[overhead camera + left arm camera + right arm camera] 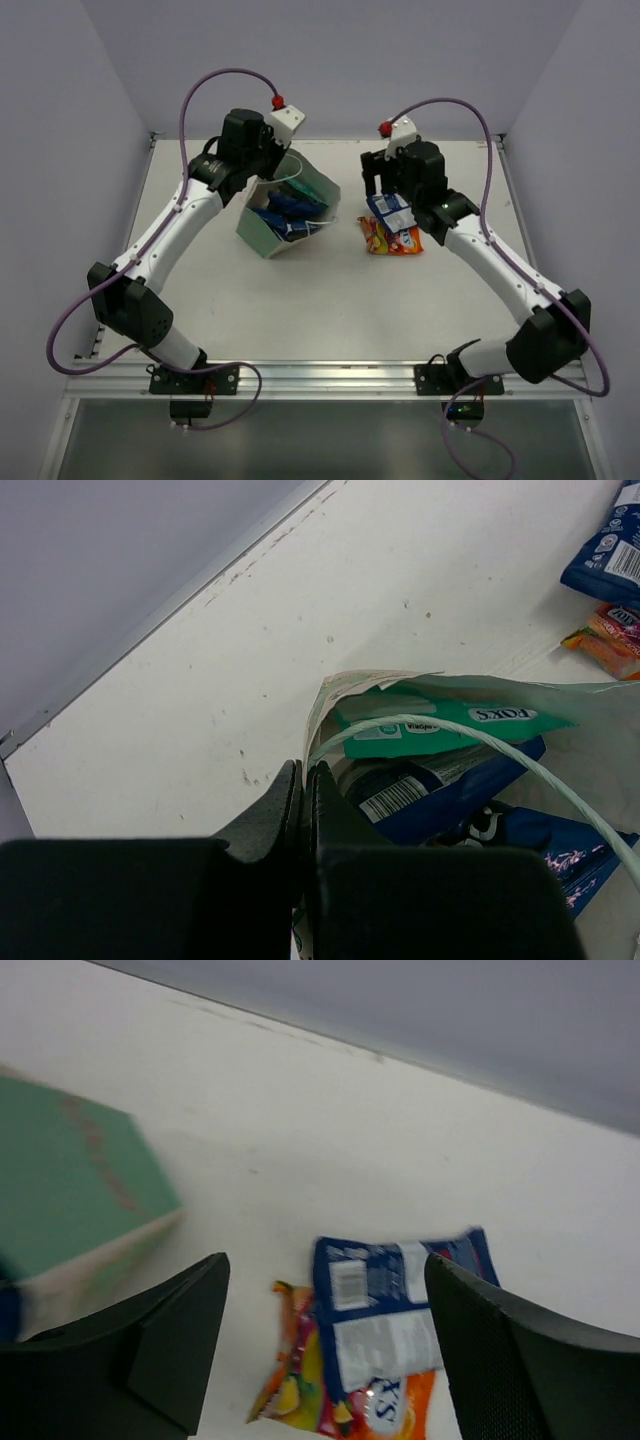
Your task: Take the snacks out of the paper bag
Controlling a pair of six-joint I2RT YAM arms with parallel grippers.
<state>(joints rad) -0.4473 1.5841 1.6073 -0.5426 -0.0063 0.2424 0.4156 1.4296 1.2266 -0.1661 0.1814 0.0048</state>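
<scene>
The left arm reached far, its left gripper [303, 800] pinching the rim of the tilted paper bag [262, 232], left of centre. The right gripper [325, 1270] hung spread above one blue packet [385, 1310] overlapping one orange packet [300, 1390], right of the bag. Inside the bag lay one teal-green packet [440, 725] and at least two blue packets [440, 790]

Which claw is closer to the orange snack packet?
Right. The right gripper hangs open high above the orange packet and the blue packet lying partly on it. The left gripper is off to the side, pinching the paper bag at its rim.
</scene>
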